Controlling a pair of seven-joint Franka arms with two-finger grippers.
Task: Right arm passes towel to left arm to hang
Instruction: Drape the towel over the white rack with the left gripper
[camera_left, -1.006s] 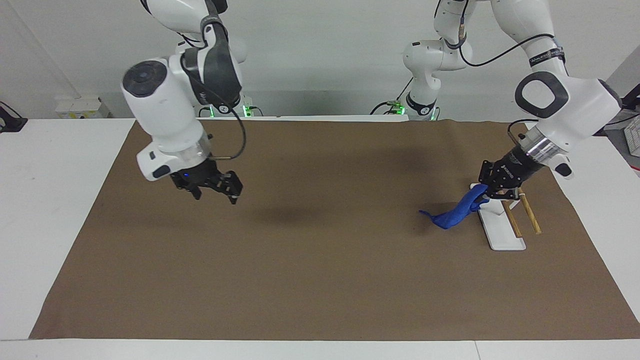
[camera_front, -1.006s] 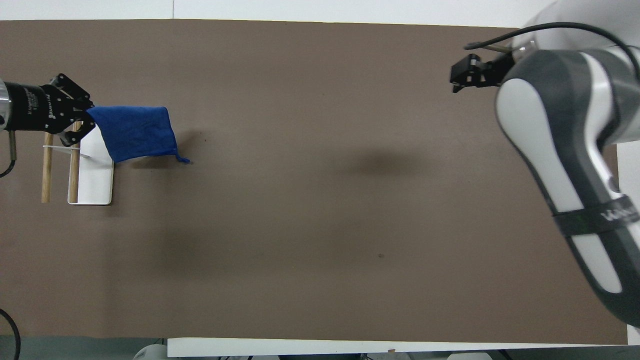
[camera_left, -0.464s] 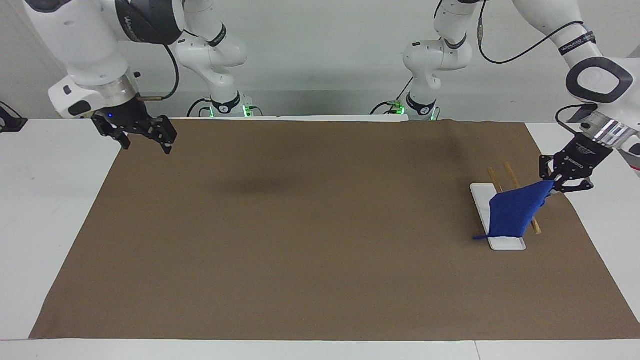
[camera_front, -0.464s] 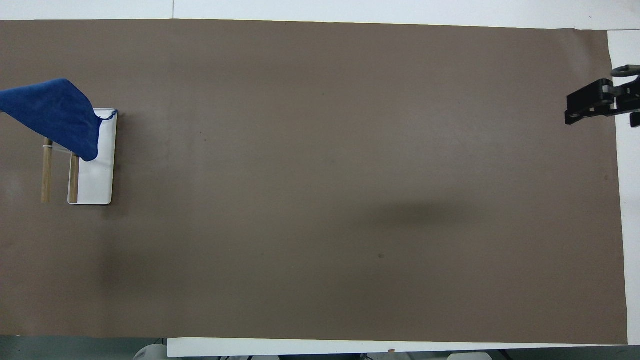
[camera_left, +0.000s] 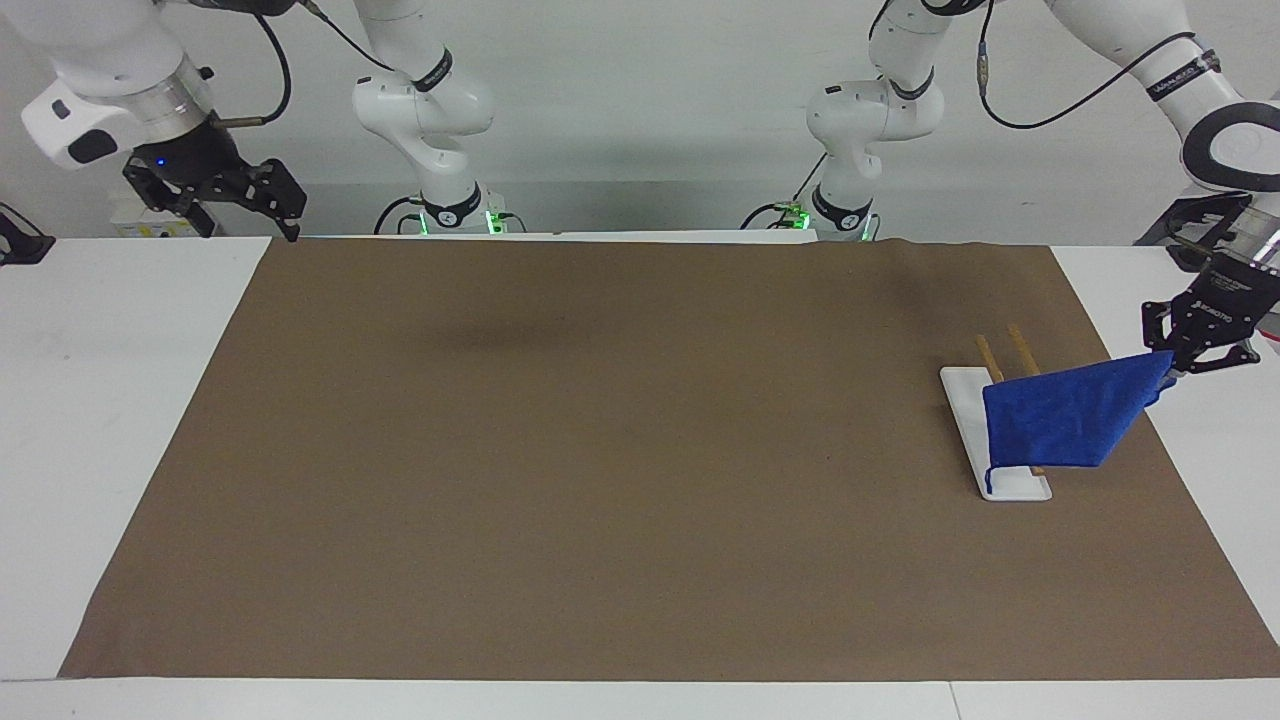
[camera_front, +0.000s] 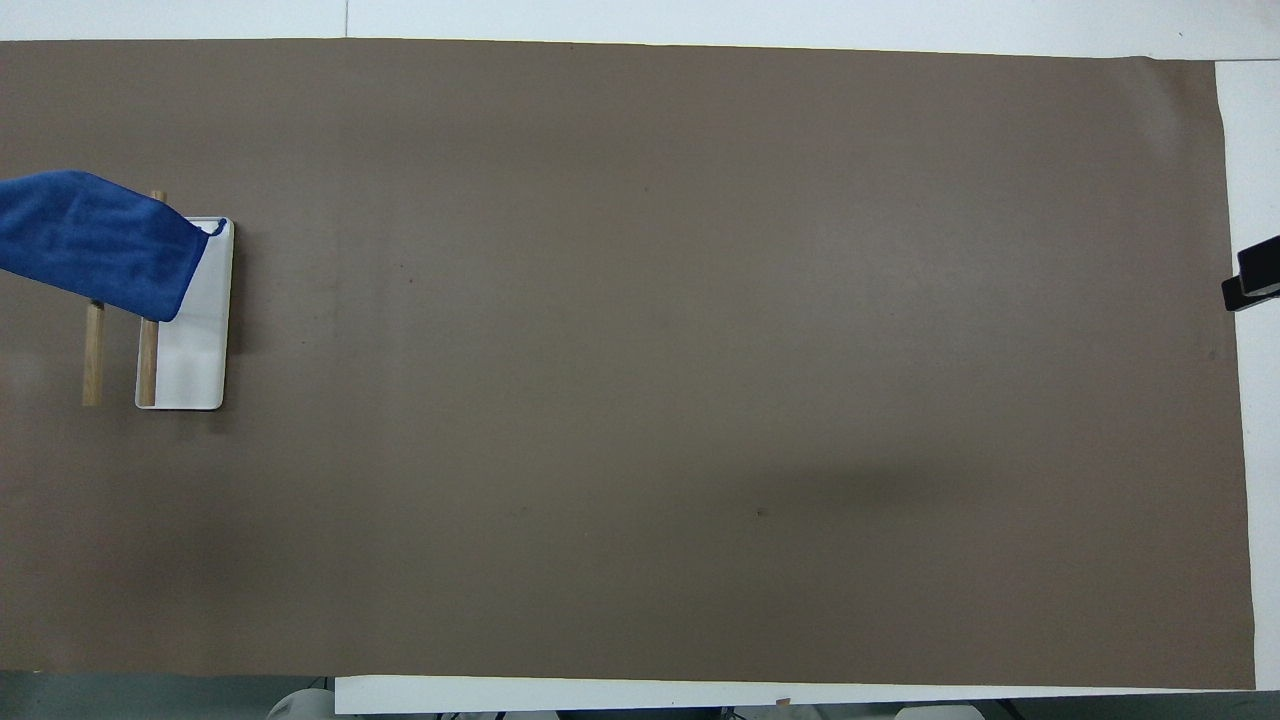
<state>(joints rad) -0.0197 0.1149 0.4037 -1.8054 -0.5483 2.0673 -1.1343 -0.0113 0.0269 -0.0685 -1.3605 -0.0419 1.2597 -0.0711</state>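
The white counter (camera_left: 120, 400) carries a large brown rectangular paper mat (camera_left: 640, 450) that covers most of it.

Nearest the robots, the right arm (camera_left: 110, 60), white with dark grey joint covers, holds its black two-finger pincer (camera_left: 262, 205) with the small blue light up in the air over the counter's edge at the right arm's end, at about ten o'clock in the facing view. It grips nothing and its fingers stand spread apart. In the overhead view only a black tip of it (camera_front: 1255, 280) shows at three o'clock. This arm is moving.

The left arm (camera_left: 1215, 120), also white with dark grey covers, reaches down at the other end of the counter, at about three o'clock in the facing view. Its black pincer (camera_left: 1185, 365) is clenched on one corner of the small royal-blue terry towel (camera_left: 1065, 420), holding it above the mat's edge.

From that corner the towel stretches toward the middle of the counter and drapes over the two light wooden rods (camera_left: 1010, 350) of a small rack with a flat white rectangular base (camera_left: 965, 410). Its lower hem hangs over the base, and the short blue loop tail (camera_left: 990, 480) dangles at the corner farthest from the robots. In the overhead view the towel (camera_front: 95, 240) lies at nine o'clock, crossing both rods (camera_front: 93, 350) and the top of the white base (camera_front: 190, 350).
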